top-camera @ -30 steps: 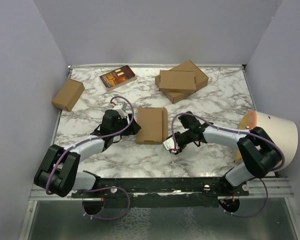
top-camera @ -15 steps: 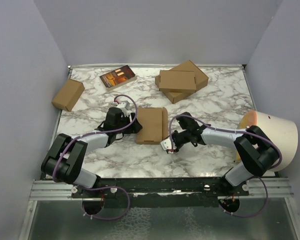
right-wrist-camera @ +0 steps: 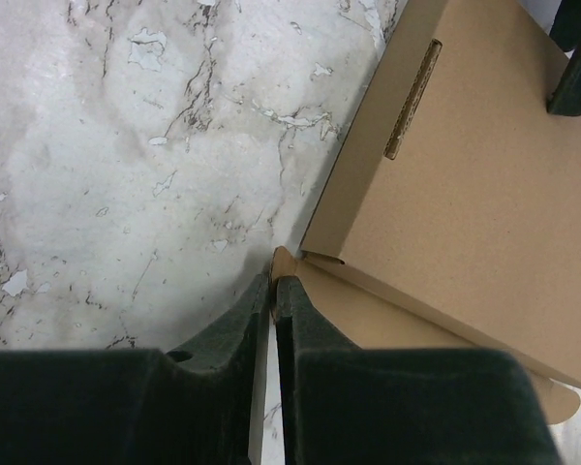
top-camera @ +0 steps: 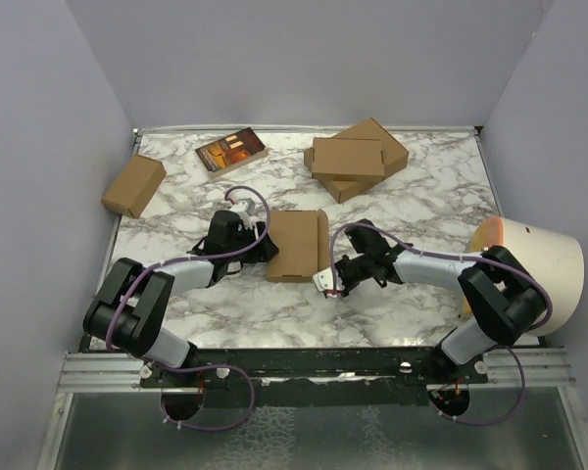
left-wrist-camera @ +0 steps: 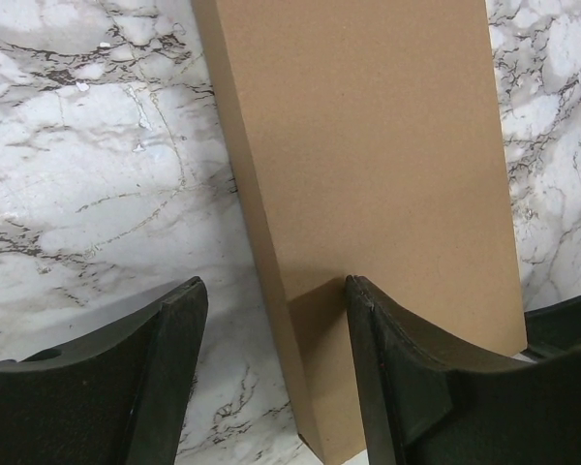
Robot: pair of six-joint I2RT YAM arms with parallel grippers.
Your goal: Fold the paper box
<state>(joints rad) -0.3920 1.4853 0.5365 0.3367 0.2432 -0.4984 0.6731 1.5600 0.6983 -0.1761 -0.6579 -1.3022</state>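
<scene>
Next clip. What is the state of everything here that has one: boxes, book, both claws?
paper box: folded flat, lid down, a flap poking out all along the right side
left claw: open, straddling the box's side edge
right claw: shut, tips at that flap; grip unclear
stacked boxes: closed, top one skewed
small carton: closed
book: closed, lying flat

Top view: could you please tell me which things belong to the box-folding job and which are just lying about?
Job in hand: paper box, left gripper, right gripper.
Lying about: stacked pair of folded boxes, small carton, dark book, white dome.
</scene>
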